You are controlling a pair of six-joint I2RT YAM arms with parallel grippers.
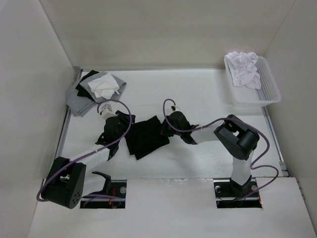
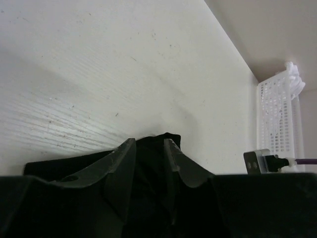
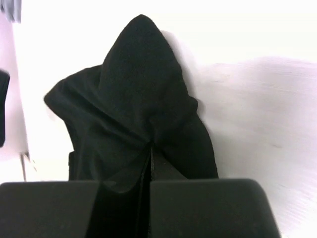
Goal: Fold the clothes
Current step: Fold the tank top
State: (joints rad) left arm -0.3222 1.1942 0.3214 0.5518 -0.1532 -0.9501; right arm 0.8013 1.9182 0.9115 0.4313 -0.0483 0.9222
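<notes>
Starting at the far left, a heap of grey, black and white cloths (image 1: 96,89) is seen at the back corner of the bench (image 1: 198,99), well apart from the work. Right of it and nearer, the left fingers (image 2: 126,161) are raised at the left edge of the black tank top (image 1: 146,136), which lies folded near the middle of the bench, between the two arms. These fingers are parted, with the black fabric lying below and beyond them, apparently not clamped. On the garment's right side, the right fingers (image 3: 150,166) are closed tight on a pinch of the same fabric, which is gathered into a peak beyond them. At the far right rear, a white basket (image 1: 267,87) is filled with white garments (image 1: 242,69).

Several faults can be expected from here. Only a small bunch is held on the right, so the thin cloth could be slipped out of that pinch if it is pulled sideways. The fabric below the parted left fingers could be snagged if that arm is lowered, and the garment dragged out of shape. Because the top is folded with uneven edges, any fold made now is likely to be set crooked.
</notes>
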